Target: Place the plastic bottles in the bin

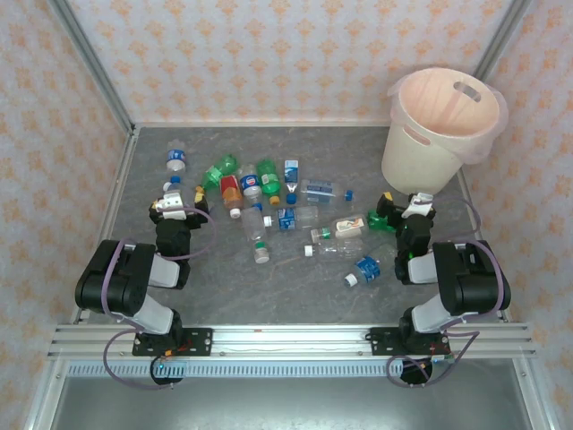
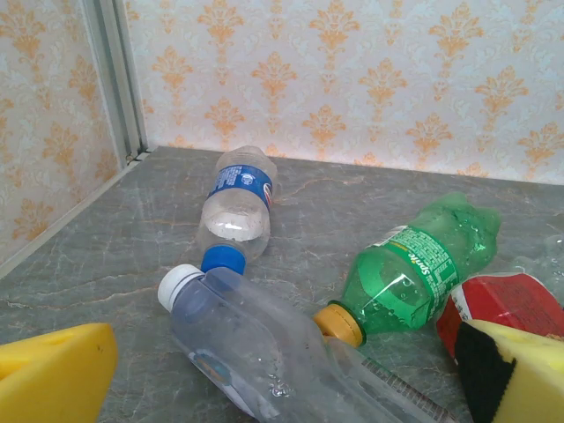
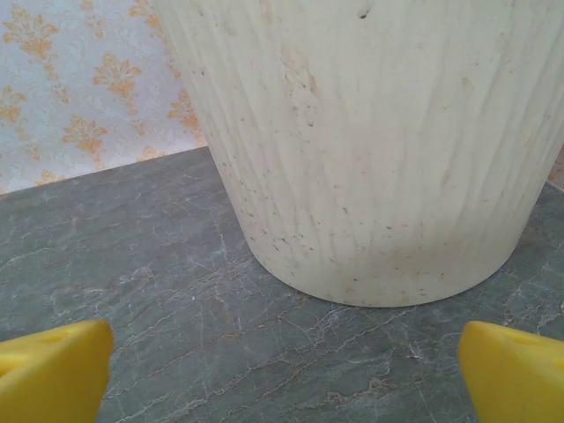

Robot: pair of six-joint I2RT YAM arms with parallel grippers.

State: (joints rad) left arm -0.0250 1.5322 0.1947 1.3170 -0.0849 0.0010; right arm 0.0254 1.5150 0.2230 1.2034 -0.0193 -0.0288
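Crushed clear and green plastic bottles point(image 1: 268, 176), coloured caps, scattered mid-surface point(image 1: 224, 291). Pale pink-cream bin point(image 1: 419, 157) upright, far right corner. Both left end effector point(image 1: 168, 206) and right end effector point(image 1: 408, 208) wide open, empty.

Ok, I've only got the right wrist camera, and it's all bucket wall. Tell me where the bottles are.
Observer: From above, the bottles lie scattered mid-table, left of the bucket.
Operator: Give me the one closest to the right gripper.
Observer: A green bottle lies just left of the right gripper.
Operator: Now the left side.
Observer: The left gripper is open, with a white-capped bottle lying right in front of it and a green bottle just beyond.
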